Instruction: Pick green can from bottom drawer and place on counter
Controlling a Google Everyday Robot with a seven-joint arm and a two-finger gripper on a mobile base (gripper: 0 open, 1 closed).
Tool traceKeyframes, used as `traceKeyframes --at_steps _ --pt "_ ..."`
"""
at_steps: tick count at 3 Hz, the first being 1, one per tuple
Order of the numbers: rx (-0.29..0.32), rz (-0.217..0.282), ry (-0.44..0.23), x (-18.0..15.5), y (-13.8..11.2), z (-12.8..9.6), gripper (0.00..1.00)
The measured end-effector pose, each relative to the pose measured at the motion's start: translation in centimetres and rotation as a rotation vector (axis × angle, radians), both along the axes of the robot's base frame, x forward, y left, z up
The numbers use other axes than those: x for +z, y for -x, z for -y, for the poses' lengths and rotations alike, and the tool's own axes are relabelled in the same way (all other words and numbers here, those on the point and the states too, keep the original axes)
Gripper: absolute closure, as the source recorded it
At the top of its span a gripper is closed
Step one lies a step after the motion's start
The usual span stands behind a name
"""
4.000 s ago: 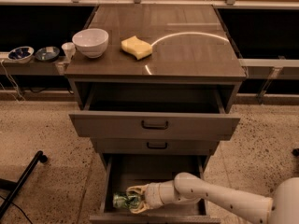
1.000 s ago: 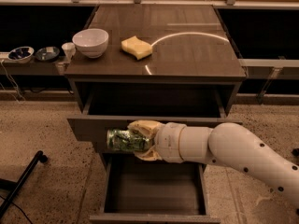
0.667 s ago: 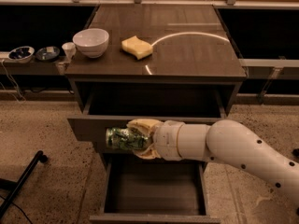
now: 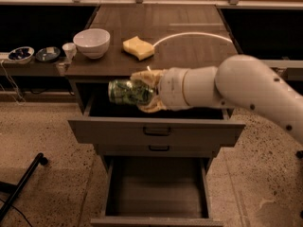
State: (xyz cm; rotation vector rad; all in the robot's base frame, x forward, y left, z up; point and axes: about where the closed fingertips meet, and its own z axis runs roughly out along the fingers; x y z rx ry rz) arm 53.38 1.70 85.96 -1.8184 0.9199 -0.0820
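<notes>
My gripper (image 4: 142, 91) is shut on the green can (image 4: 128, 91), a shiny dark green cylinder held on its side. It hangs in the air in front of the open top drawer (image 4: 156, 126), just below the front edge of the counter (image 4: 189, 46). The white arm reaches in from the right. The bottom drawer (image 4: 156, 193) stands pulled out at the base of the cabinet, and its wooden floor shows nothing on it.
On the counter's left part stand a white bowl (image 4: 91, 42) and a yellow sponge (image 4: 138, 48). A low side shelf at left holds two small dark dishes (image 4: 34, 54) and a small white cup (image 4: 69, 50). A dark pole (image 4: 21, 186) lies on the speckled floor.
The gripper has lifted the green can out of the bottom drawer, past the middle drawer, up to just under the counter's front edge. The bottom drawer is now empty.
</notes>
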Motion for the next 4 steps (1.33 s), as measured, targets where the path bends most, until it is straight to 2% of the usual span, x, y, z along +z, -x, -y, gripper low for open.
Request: traceKeyframes --at_steps 1,2,3,4 --pt "-0.102 0.008 -0.019 5.8 -5.4 2.0 1.0" --pt "-0.258 -0.063 -0.061 7.0 -9.8 6.0 1.0" --pt "-0.389 -0.133 -0.117 7.0 -11.4 9.3 1.0" --pt "-0.389 -0.133 -0.117 7.0 -11.4 9.3 1.0"
